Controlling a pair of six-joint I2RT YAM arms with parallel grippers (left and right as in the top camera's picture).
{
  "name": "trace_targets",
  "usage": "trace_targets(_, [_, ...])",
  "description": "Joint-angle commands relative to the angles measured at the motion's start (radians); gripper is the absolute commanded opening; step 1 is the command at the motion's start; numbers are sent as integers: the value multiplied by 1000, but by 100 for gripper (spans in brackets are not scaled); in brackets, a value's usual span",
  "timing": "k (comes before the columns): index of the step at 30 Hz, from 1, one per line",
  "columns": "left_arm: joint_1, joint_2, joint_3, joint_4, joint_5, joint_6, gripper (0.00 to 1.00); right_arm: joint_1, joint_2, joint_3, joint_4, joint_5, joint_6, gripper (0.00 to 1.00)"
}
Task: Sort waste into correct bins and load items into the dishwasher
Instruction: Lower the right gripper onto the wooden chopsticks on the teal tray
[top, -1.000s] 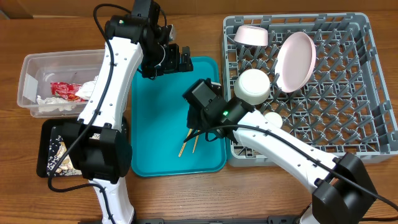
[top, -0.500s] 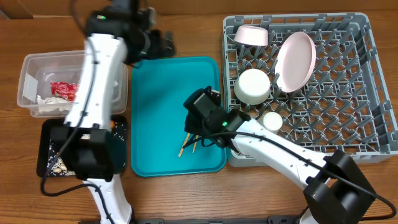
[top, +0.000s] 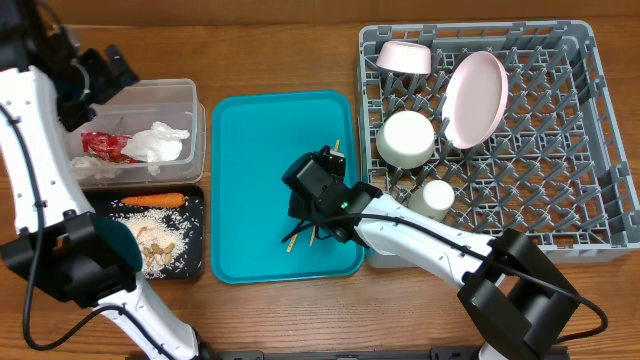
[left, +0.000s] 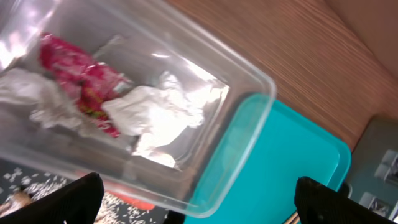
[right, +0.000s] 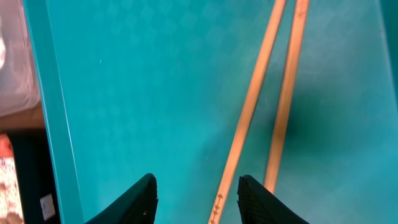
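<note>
The right gripper (right: 198, 199) hangs low over the teal tray (right: 124, 93), jaws parted astride one of the wooden chopsticks (right: 249, 109), seemingly lined up to pinch it for the dish rack (top: 560, 180), while the left gripper (left: 198, 200) gapes empty above the clear tub (left: 261, 84).

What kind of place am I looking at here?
Probably a mock kitchen clean-up station on a wooden table rather than a real kitchen: a grey dish rack holds white dishes, chopsticks lie on a teal tray, and a clear tub and black tray hold sorted waste.
</note>
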Motion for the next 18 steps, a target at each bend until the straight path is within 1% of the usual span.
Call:
trace_targets(1, [3, -37, 17, -6, 11, -10, 100, -2, 12, -3, 13, 66, 29, 48])
trace_targets(3, [3, -37, 17, -8, 1, -6, 100, -2, 33, -3, 24, 97, 54, 49])
trace_targets(7, [-2, -37, 17, -20, 2, -2, 100, -2, 71, -3, 63, 98, 57, 49])
trace_targets(18, [-2, -37, 17, -22, 2, -2, 100, -2, 103, -3, 62, 95, 58, 49])
